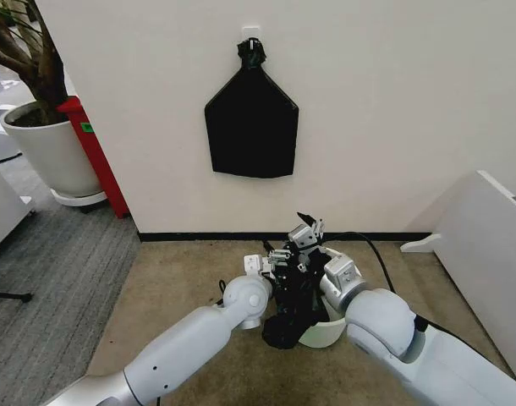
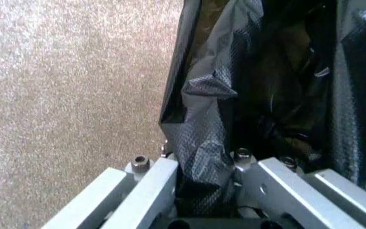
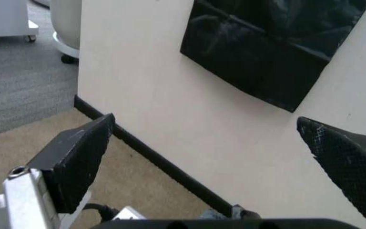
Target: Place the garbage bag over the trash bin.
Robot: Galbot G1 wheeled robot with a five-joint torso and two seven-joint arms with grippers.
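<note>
**Left gripper has the bag; the right one hangs open above the bin**

The bin [image 1: 326, 331] sits on the carpet close to the wall, between the two arms. The bag [image 1: 290, 311] is bunched over its near-left side, part of it spilling down the outside to the floor, part heaped across the mouth. It is not yet spread round the rim.

The left gripper [image 2: 205, 191] is down at the bag's left edge, its two metal fingers [image 2: 154, 186] pinched on a fold of the black plastic, carpet beside it. The right gripper [image 1: 307, 230] is raised over the far side of the bin, tilted up toward the wall, its black pads [image 3: 78, 160] spread wide with nothing between them.

So the loose plastic lies below and toward the robot from the right fingers. To my eye the far rim still needs covering, and the right arm is the nearer one for it.
</note>
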